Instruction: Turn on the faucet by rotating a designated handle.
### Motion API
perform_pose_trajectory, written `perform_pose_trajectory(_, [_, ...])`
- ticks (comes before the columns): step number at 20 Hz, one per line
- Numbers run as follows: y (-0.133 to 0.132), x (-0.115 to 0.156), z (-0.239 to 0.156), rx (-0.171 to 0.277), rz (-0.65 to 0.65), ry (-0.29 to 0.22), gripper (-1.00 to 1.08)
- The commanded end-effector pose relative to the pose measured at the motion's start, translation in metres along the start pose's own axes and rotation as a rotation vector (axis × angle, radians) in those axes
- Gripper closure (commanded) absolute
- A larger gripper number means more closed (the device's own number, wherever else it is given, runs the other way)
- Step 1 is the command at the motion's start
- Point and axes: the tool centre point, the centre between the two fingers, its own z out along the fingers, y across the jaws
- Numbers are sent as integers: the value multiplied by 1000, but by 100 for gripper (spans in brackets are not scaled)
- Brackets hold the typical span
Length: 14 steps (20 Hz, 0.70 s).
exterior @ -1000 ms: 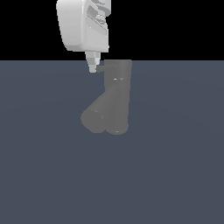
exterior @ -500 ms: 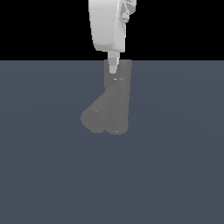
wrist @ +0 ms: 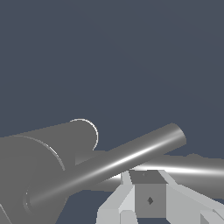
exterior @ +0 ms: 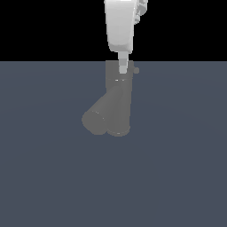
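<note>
The faucet point(exterior: 114, 104) is a dull grey upright cylinder with a thick diagonal spout point(exterior: 95, 117) running toward the exterior view's left. My white gripper point(exterior: 123, 69) hangs down from above, its fingers together in front of the cylinder's top. A small grey end of the handle point(exterior: 136, 70) sticks out just to the exterior view's right of my fingertips. In the wrist view the handle point(wrist: 131, 155) is a thin shiny bar slanting out of the faucet body point(wrist: 26, 175), right beside my shut gripper point(wrist: 148, 186). I hold nothing.
The faucet stands on a flat blue-grey floor point(exterior: 177, 168) under a black background. In the wrist view a second thin shiny bar point(wrist: 197, 168) lies level behind the handle, next to my fingers.
My gripper has moved to the exterior view's right, from beside the cylinder's top to in front of it. A small handle end now shows at the cylinder's right.
</note>
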Motion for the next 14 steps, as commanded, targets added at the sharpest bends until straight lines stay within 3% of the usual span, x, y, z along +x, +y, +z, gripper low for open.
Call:
perform_pose_trajectory(1, [-11, 24, 0, 4, 33, 0, 108])
perform_pose_trajectory(14, [-46, 71, 0, 3, 56, -1, 108])
